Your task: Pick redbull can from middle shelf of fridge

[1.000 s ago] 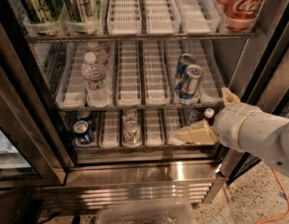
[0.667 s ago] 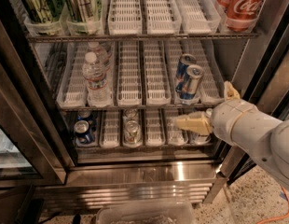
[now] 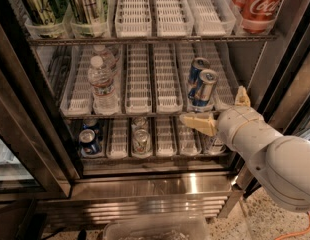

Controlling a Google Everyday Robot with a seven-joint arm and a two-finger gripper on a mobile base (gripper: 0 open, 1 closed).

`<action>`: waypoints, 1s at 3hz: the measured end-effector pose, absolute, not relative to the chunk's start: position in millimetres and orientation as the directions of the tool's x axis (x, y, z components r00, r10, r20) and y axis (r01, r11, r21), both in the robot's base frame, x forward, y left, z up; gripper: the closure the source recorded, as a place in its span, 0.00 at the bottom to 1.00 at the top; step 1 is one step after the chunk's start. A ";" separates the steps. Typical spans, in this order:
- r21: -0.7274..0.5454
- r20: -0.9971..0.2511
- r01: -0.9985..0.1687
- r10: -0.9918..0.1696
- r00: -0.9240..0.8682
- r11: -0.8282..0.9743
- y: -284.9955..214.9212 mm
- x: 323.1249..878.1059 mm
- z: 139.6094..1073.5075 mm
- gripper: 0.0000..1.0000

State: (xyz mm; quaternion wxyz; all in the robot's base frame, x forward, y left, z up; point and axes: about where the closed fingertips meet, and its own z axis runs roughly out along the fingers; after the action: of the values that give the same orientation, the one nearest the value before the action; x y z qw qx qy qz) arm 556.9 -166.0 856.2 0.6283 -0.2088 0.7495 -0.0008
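Note:
Two redbull cans stand one behind the other in a right lane of the middle shelf [image 3: 145,91] of the fridge [image 3: 40,134]; the front redbull can [image 3: 204,89] is slim, blue and silver. My gripper [image 3: 212,106] is at the shelf's front right edge, just below and right of the front can. It is open: one cream finger [image 3: 197,123] points left under the can's lane, the other finger [image 3: 241,96] points up to the can's right. It holds nothing.
Two water bottles [image 3: 102,84] stand in the second lane from the left of the middle shelf. Red cola cans [image 3: 257,4] and green cans [image 3: 87,4] are on the rack above. Short cans [image 3: 89,140] are on the rack below. A dark door frame [image 3: 285,59] is at right.
My gripper has moved to the left and in, at the same height, toward the front edge of the middle shelf, closer to the front redbull can.

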 end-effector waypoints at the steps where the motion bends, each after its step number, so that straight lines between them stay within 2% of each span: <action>1: -0.232 -0.955 -0.287 -0.274 -0.114 0.929 -166.5 566.0 849.9 0.07; 3: -0.189 -0.970 -0.229 -0.218 -0.108 0.955 -178.1 580.9 846.7 0.12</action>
State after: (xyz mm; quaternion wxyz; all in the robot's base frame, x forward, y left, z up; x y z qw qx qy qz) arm 580.9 -178.1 846.7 0.6509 -0.1502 0.7442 0.0041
